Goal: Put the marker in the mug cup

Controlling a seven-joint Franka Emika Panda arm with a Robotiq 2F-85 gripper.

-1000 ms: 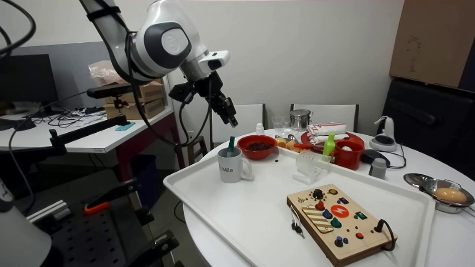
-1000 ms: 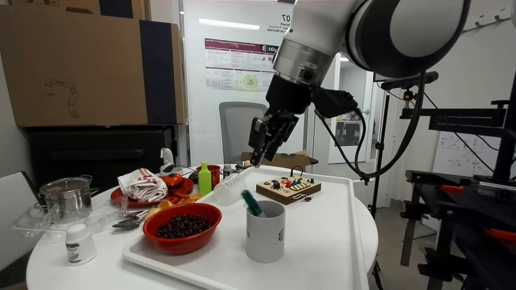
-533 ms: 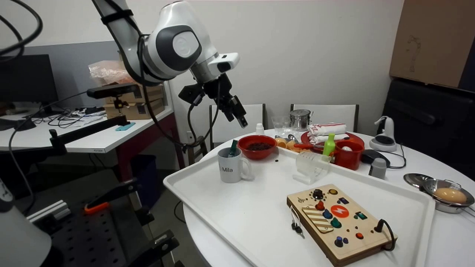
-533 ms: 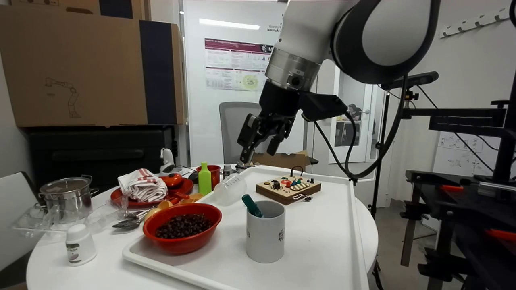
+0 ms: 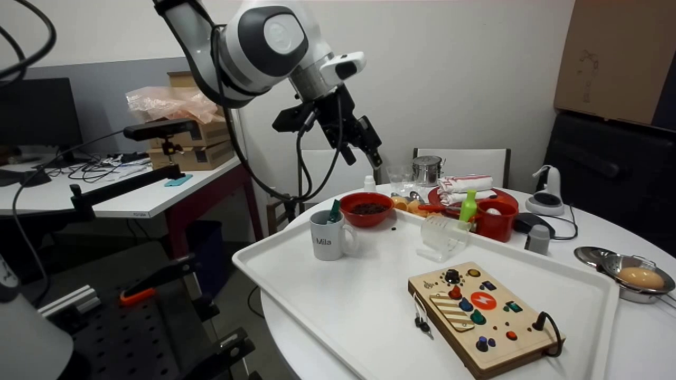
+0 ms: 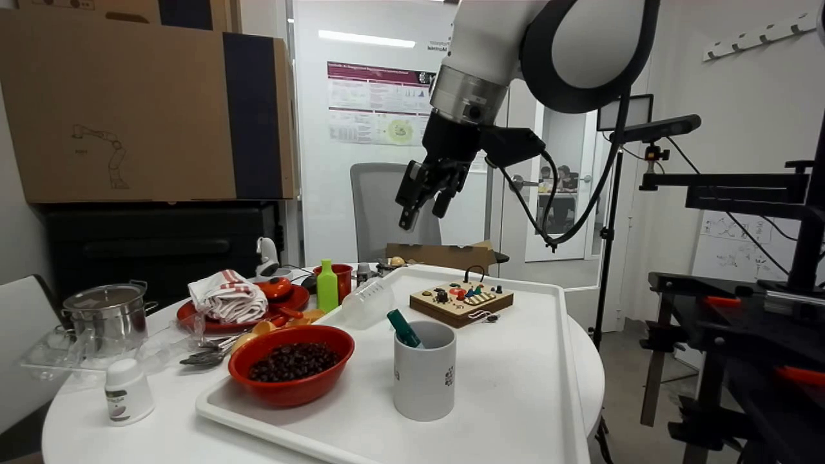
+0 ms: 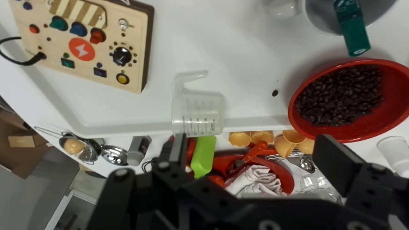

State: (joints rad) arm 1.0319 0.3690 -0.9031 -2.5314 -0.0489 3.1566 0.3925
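Observation:
The dark green marker (image 5: 334, 212) stands leaning inside the white-grey mug cup (image 5: 326, 241), its upper end sticking out above the rim. Both exterior views show this; in an exterior view the marker (image 6: 403, 329) tilts toward the red bowl, and the mug (image 6: 425, 381) is upright on the tray. My gripper (image 5: 363, 158) is well above the table, apart from mug and marker. In the wrist view the gripper (image 7: 252, 142) is open, with its fingers wide apart and nothing held. There the mug (image 7: 377, 9) and marker (image 7: 355, 33) lie at the top right; the mug is cut off.
A red bowl (image 6: 290, 391) of dark beans sits beside the mug at the tray's edge. On the white tray (image 5: 348, 301) are a clear measuring cup (image 5: 444, 235) on its side and a wooden switch board (image 5: 475, 338). A green bottle (image 6: 327, 288) and red pot (image 5: 496, 224) stand behind.
The gripper has spread its fingers and moved up and away from the mug, rightward in an exterior view. The marker still leans inside the mug.

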